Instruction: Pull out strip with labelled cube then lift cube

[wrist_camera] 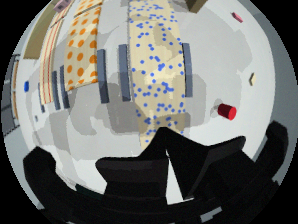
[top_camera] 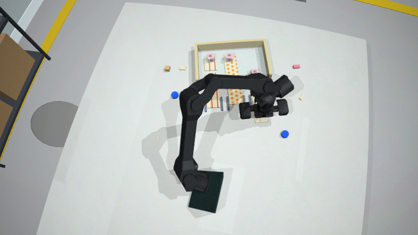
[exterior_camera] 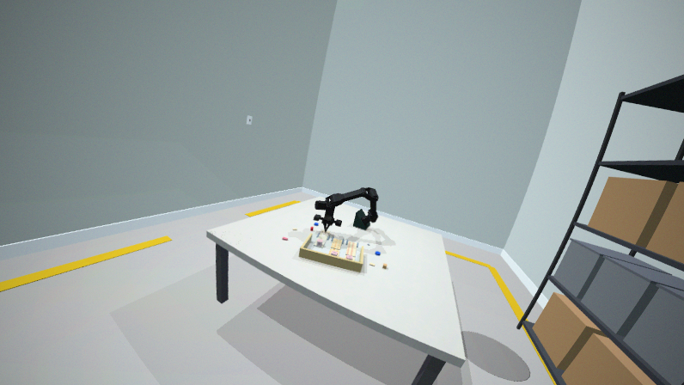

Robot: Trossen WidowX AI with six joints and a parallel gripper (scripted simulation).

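The blue-dotted strip (top_camera: 261, 119) (wrist_camera: 157, 75) extends toward the arm's base past its rails, with no break in its visible part. A pink cube (top_camera: 254, 71) (exterior_camera: 320, 242) stands at its far end, nearer the rails than the other two cubes. My gripper (exterior_camera: 326, 231) (wrist_camera: 162, 129) is shut, fingertips down on the dotted strip's near end, dragging it toward the base. The orange-dotted strip (top_camera: 232, 68) (wrist_camera: 82, 50) shows a thin break in the wrist view; its pink cube (top_camera: 229, 56) is marked R. The red-striped strip (top_camera: 212, 100) is in two pieces, with another R cube (top_camera: 210, 57).
A wooden three-sided frame (top_camera: 231, 43) (exterior_camera: 330, 259) surrounds the far ends. Blue-grey rails (top_camera: 221, 103) (wrist_camera: 103, 75) flank the strips. A red cylinder (wrist_camera: 227, 111) lies right of the dotted strip. Blue discs (top_camera: 174, 94) (top_camera: 284, 134), a pink block (top_camera: 296, 66) and a brown cube (top_camera: 167, 68) lie around.
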